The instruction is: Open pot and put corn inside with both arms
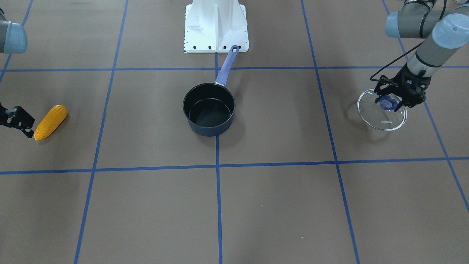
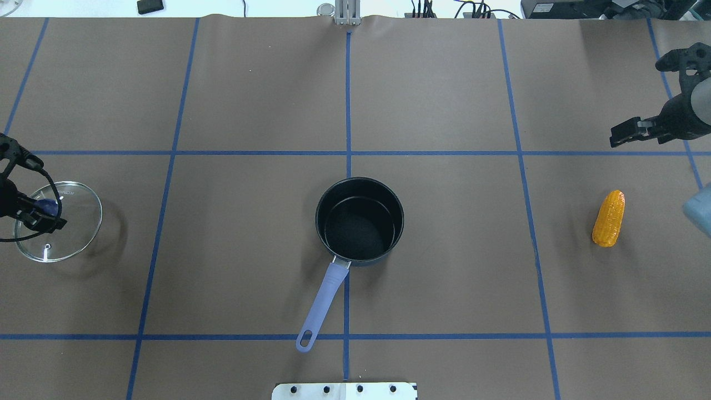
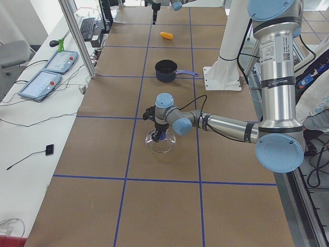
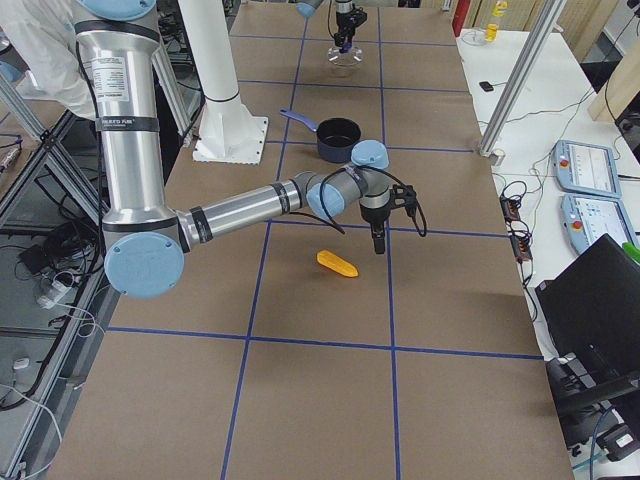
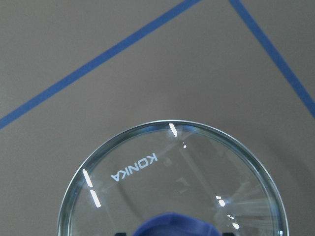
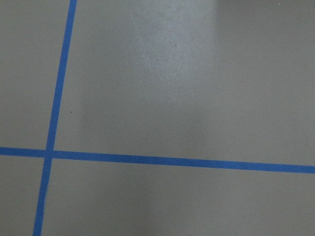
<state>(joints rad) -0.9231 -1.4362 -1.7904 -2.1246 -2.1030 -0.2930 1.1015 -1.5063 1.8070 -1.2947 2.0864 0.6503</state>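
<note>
Gripping the purple knob [image 5: 172, 225] of the glass lid [image 2: 78, 222], the left gripper [image 2: 40, 214] is clamped on it near the left edge of the table [image 2: 444, 278]. The pot [image 1: 210, 129] stands open mid-table, its handle [image 2: 325, 297] pointing at the robot-side edge. The corn [image 2: 609, 218] lies near the right edge. The right gripper [image 2: 621, 136] hangs nearby without touching it, and its jaws are wide apart.

The pot [image 1: 209, 110] is dark navy outside, black inside — its handle [image 1: 227, 66] lavender. The lid [image 1: 384, 119] is clear glass with white "KONKA" lettering and a purple knob [image 1: 387, 102]. The corn [image 1: 50, 121] is orange-yellow, bumpy with kernel rows. The table [image 1: 278, 205] — brown, gridded in blue tape [image 1: 218, 205].
</note>
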